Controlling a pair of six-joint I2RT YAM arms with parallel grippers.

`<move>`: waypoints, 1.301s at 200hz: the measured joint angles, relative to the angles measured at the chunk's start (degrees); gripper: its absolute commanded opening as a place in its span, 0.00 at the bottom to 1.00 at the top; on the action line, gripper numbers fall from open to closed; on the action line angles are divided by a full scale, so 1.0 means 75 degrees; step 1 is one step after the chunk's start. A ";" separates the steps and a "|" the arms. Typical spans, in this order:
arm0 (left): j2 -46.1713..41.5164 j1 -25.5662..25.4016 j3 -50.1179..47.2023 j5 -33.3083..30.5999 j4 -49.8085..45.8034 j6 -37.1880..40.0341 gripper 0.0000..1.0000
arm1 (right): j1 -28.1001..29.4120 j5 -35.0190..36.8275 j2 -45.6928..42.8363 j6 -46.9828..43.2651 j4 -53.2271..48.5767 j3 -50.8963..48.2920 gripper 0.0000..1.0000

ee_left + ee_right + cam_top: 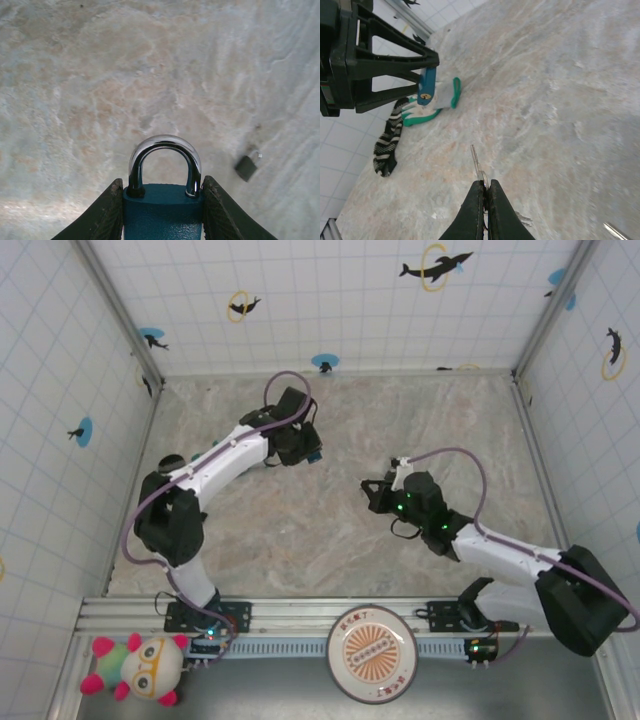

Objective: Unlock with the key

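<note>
On the left, the blue padlock point(162, 212) is clamped by its body in the left pincer point(161, 181), its shackle closed, above the worktop point(75, 75). To the right, the key point(474, 156) is pinched in the pressed-together right pincer point(484, 184), blade projecting, well apart from the padlock. Light, thin, stiff and smooth, it is judged best gripped flat across the head, the blade left free, lest it be swivelled.
</note>
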 measured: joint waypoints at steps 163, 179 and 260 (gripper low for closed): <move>-0.0557 0.0000 -0.0405 0.0787 0.0842 -0.1547 0.20 | 0.1134 0.1818 0.2087 0.0842 0.4095 0.0143 0.00; -0.0557 0.0000 -0.0458 0.0790 0.0901 -0.1588 0.20 | 0.1169 0.1818 0.2215 0.0892 0.4223 0.0143 0.00; -0.0557 -0.0003 -0.0498 0.0842 0.1037 -0.1734 0.20 | 0.1180 0.1784 0.2777 0.1113 0.4718 0.0143 0.00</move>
